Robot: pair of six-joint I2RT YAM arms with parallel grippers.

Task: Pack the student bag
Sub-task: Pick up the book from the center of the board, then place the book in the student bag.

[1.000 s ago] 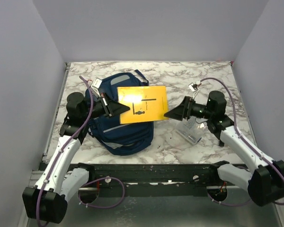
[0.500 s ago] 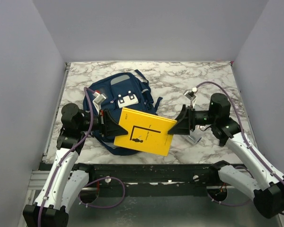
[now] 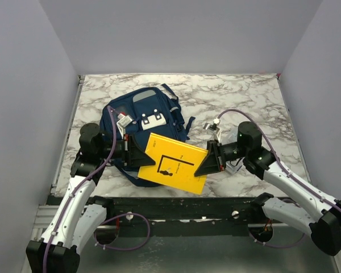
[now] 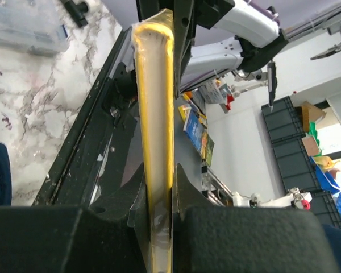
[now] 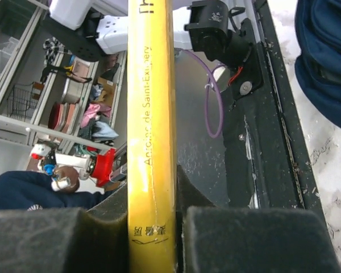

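Grips one yellow book (image 3: 173, 163) by both long edges: left tool (image 3: 137, 154) clamped on one edge, right tool (image 3: 207, 162) clamped on the other, jaws pressed flat against the covers. Holds it in the air, tilted, running left to right between the two tools. Places the one blue backpack (image 3: 145, 108) flat on the marble surface (image 3: 244, 96), just behind and partly under the book, long axis near to far, closer to the left arm. Shows no clearly open pocket. Counts two tools, one book, one backpack.
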